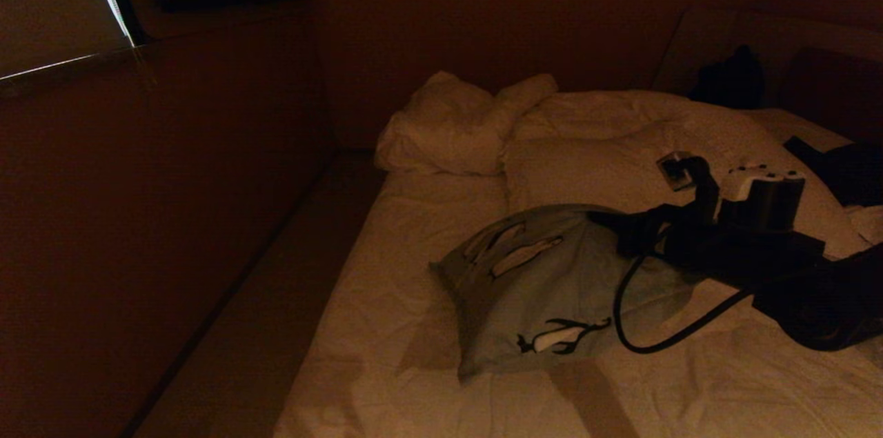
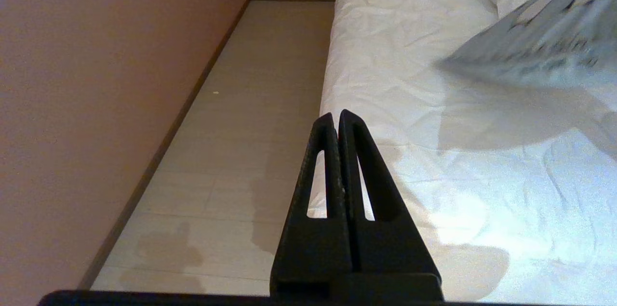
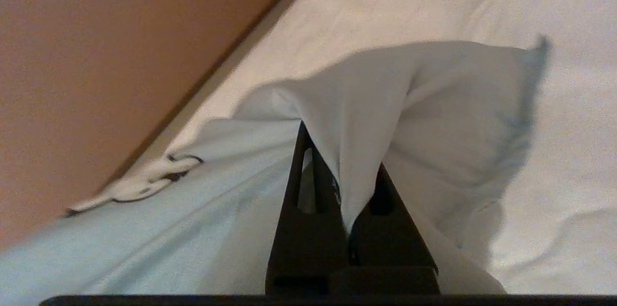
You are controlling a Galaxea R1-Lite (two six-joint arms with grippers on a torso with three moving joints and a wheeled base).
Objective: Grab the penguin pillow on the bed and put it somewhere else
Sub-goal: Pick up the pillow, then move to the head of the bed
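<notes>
1. The right gripper (image 3: 337, 152) is clamped on a fold of the penguin pillow (image 1: 538, 286), its fingers pinching the pale blue cloth.
2. The pillow hangs from that grip over the middle of the bed (image 1: 414, 286), one end raised toward the gripper and the other hanging clear of the sheet.
3. White pillows (image 1: 455, 124) lie bunched at the far end of the bed.
4. The left gripper (image 2: 337, 118) is closed on nothing, near the bed's left edge above the floor (image 2: 250, 103).
</notes>
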